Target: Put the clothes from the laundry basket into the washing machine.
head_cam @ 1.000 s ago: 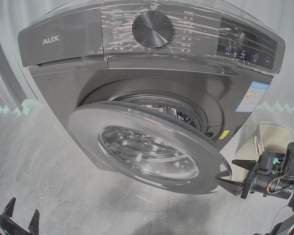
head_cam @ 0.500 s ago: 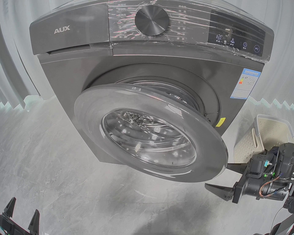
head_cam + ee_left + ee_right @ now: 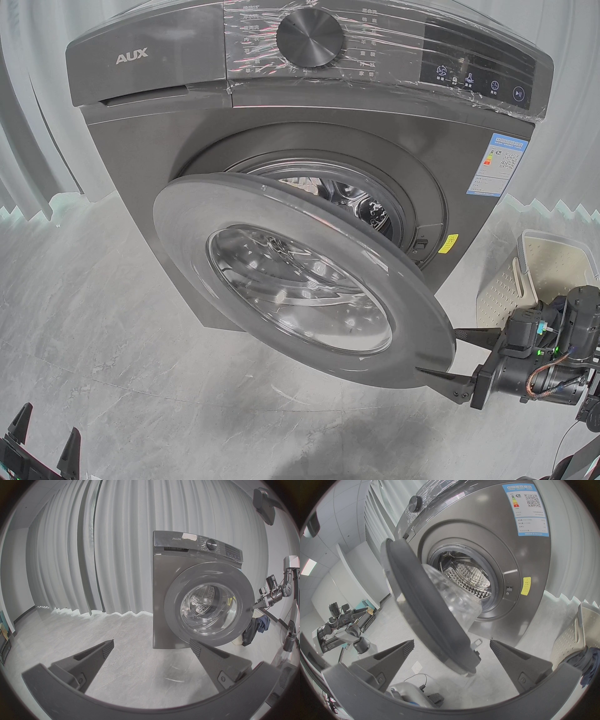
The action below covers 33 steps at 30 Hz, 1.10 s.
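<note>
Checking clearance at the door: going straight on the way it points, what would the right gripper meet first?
Probably the washing machine door, at its rim, which lies within the spread of the open right gripper; how near it is remains unclear.

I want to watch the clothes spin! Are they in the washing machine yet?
Not yet. Done: the door is swung partly open. In hand: the right jaws stand open around the door's edge, probably to pull it wider. Left: the drum looks empty, and the dark clothes are over at the laundry basket, so all of them have to go in.
</note>
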Available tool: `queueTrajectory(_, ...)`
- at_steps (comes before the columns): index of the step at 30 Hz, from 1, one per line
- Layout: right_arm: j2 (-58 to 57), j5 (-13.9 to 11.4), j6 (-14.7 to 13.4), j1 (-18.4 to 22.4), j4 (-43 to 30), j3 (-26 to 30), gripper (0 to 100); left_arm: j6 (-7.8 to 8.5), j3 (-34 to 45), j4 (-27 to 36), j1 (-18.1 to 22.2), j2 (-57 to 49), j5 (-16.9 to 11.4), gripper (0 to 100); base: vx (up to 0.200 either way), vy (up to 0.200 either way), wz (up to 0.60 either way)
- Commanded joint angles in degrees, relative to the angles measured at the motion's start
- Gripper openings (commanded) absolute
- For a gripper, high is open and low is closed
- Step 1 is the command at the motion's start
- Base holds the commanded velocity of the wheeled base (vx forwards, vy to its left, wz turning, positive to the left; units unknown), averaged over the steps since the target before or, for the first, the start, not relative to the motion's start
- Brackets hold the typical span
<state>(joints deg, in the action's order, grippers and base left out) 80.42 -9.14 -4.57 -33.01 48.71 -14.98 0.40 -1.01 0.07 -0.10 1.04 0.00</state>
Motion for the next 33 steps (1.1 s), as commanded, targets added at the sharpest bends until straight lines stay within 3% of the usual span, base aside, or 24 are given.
queueTrajectory(1, 3.8, -0.5, 0.0, -0.6, 0.1, -2.0, 100, -0.05, 0.9, 0.0, 0.0, -0.9, 0.0, 100, -0.2, 0.0, 0.0)
queueTrajectory(11, 4.6, -0.4, -0.2, -5.2, 3.1, 0.9, 100, 0.04, 0.9, 0.0, 0.0, -0.9, 0.0, 100, -0.04, 0.0, 0.0)
queueTrajectory(20, -4.9, 0.0, 0.1, -3.8, 2.1, 11.5, 100, 0.04, 1.0, 0.0, 0.0, -0.9, 0.0, 100, 0.0, 0.0, 0.0)
queueTrajectory(25, -5.5, 0.0, 0.4, 3.7, 2.1, 11.2, 100, -0.05, 1.0, 0.0, 0.0, -0.9, 0.0, 100, 0.0, 0.0, 0.0)
queueTrajectory(26, -4.5, 0.0, 0.1, 7.7, 1.9, 8.6, 100, -0.05, 1.0, 0.0, 0.0, -0.9, 0.0, 100, 0.0, 0.0, 0.0)
queueTrajectory(28, -0.7, 0.1, -0.1, 11.0, 2.1, 5.4, 100, -0.05, 0.9, 0.0, 0.0, -0.9, 0.0, 100, 0.0, 0.0, 0.0)
queueTrajectory(33, 7.0, 2.0, -0.2, 11.4, 2.8, 0.7, 100, -0.05, 0.9, 0.0, 0.0, -0.9, 0.0, 100, 0.0, 0.0, 0.0)
